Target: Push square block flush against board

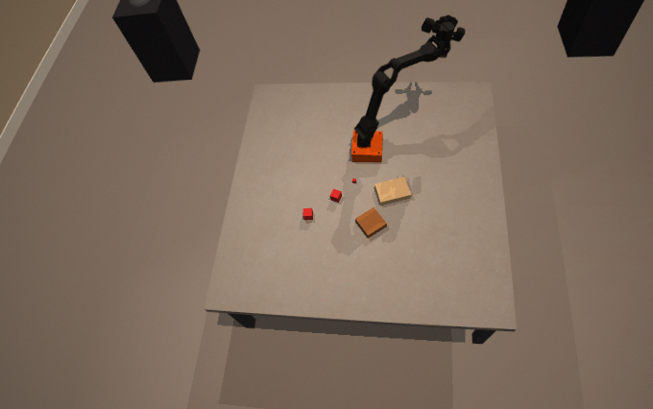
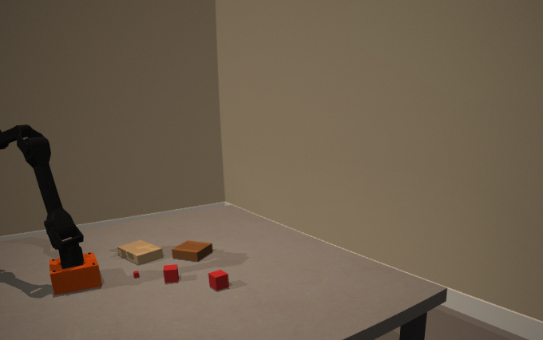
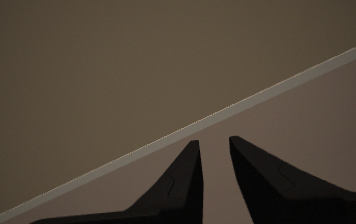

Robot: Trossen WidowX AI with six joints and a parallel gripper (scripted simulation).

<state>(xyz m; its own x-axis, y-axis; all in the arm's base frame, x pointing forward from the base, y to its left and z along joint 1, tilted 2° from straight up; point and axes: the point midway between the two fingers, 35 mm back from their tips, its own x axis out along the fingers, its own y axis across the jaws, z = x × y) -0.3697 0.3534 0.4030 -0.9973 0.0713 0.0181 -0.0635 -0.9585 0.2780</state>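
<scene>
The square block [image 1: 371,222] [image 2: 192,245] is brown and lies flat on the table, turned at an angle to the board. The board [image 1: 393,189] [image 2: 140,247] is a light tan rectangle lying flat nearer the arm's base. A gap separates the two, and no side of the block touches the board. My gripper [image 1: 447,20] [image 3: 214,146] is high up and far from both, beyond the table's far edge in the top view. Its fingers are a narrow way apart with nothing between them. The gripper is out of frame in the exterior view.
Two red cubes [image 1: 335,195] [image 1: 307,213] [image 2: 171,274] [image 2: 219,279] and a tiny red cube [image 1: 353,180] [image 2: 136,274] sit to the left of the block and board in the top view. The orange arm base [image 1: 367,153] [image 2: 76,278] stands behind them on the table [image 1: 289,269].
</scene>
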